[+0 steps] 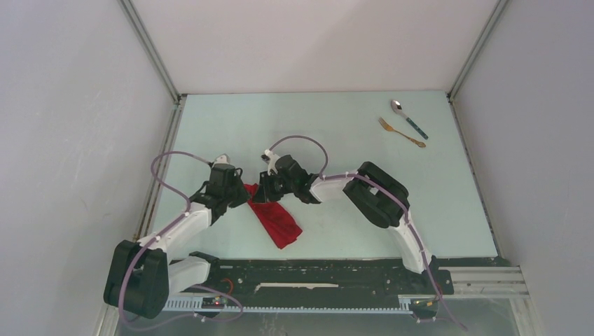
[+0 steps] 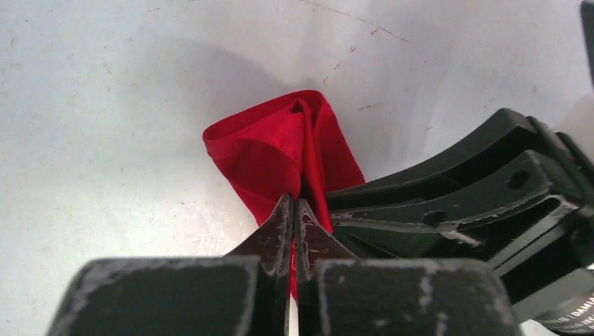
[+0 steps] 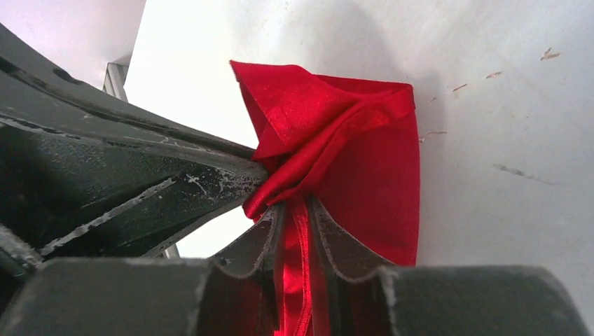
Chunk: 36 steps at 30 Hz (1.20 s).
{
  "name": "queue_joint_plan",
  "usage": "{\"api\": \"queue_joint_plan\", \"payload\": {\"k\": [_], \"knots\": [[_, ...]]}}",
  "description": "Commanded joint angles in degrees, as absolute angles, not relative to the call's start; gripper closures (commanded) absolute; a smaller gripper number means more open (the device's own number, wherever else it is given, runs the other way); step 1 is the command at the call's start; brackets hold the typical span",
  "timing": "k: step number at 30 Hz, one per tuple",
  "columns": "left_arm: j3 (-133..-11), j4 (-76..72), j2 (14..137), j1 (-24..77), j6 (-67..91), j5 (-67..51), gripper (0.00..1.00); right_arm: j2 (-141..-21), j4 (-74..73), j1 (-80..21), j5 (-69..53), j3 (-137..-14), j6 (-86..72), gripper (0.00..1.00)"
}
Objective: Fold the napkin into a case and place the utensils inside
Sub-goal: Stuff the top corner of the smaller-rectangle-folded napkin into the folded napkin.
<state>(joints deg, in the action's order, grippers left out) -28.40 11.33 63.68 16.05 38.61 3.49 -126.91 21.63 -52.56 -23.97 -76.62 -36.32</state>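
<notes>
**Folding step, cloth held by both arms.** The napkin [image 1: 279, 222] lies bunched on the desk [image 1: 336, 126] just ahead of the arm bases and left of centre. In the top view it is a crumpled strip running from the two grippers toward 5 o'clock, and it is not yet a flat case. The left gripper [image 2: 295, 204] is pinched tight on a gathered red edge. The right gripper [image 3: 297, 210] is closed on several layers of the same end, and the two grippers nearly touch. To do this fold well, draw the two pinch points apart along the edge until the cloth goes taut, then lay it flat on the desk. Let go only once the layers lie square. With the grippers this close, move them in step so that neither drags the cloth out of the other or strikes it. The spoon [image 1: 411, 121] and fork [image 1: 402, 133] lie side by side near the far right corner, at about 2 o'clock from the napkin and well apart from it. Hard to make out: the top view hides the pinched end under the two wrists, and the wrist views cut off the rest of the cloth. You cannot tell which corners or how many layers each gripper holds, nor whether the gathered end is clear of the desk.
</notes>
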Motion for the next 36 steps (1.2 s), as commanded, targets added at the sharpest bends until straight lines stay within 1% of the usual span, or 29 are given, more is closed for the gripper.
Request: {"api": "queue_joint_plan", "payload": {"k": [1, 4, 7, 9, 12, 14, 17, 23, 28, 32, 36], "knots": [[-28.7, 9.1, 62.9, 15.9, 40.0, 0.5, 1.00, -128.6, 25.8, -54.0, -23.3, -76.5, -36.9, 0.74], [-28.2, 9.1, 63.5, 15.9, 41.9, -2.1, 1.00, -130.9, 23.6, -53.7, -22.4, -80.8, -36.0, 0.73], [-28.6, 11.9, 63.1, 15.9, 42.7, -0.8, 1.00, -132.8, 24.1, -52.2, -24.9, -82.9, -38.5, 0.70], [-28.6, 13.9, 62.1, 15.9, 43.3, 1.7, 1.00, -131.0, 25.5, -51.4, -26.2, -80.6, -40.0, 0.67], [-27.7, 14.6, 61.1, 15.8, 43.4, 3.9, 1.00, -127.7, 26.1, -50.5, -28.7, -77.0, -41.6, 0.58], [-27.2, 14.4, 61.3, 15.8, 43.4, 4.3, 1.00, -126.3, 27.4, -50.2, -31.0, -75.2, -42.6, 0.57], [-26.7, 14.0, 61.6, 15.8, 43.1, 4.7, 1.00, -123.9, 27.9, -50.1, -31.1, -72.8, -42.5, 0.55], [-27.1, 14.0, 60.4, 15.8, 41.8, 5.1, 1.00, -123.0, 28.6, -49.0, -31.1, -72.3, -42.9, 0.54], [-27.3, 14.1, 60.3, 15.8, 40.8, 4.5, 1.00, -124.9, 30.6, -48.5, -31.9, -74.0, -44.6, 0.59], [-27.6, 13.5, 60.8, 15.8, 40.4, 3.3, 1.00, -127.9, 30.5, -48.6, -32.9, -77.1, -45.2, 0.68], [-28.4, 13.4, 61.4, 15.9, 40.0, 2.4, 1.00, -130.2, 30.9, -49.6, -33.7, -79.4, -45.6, 0.73]]}}
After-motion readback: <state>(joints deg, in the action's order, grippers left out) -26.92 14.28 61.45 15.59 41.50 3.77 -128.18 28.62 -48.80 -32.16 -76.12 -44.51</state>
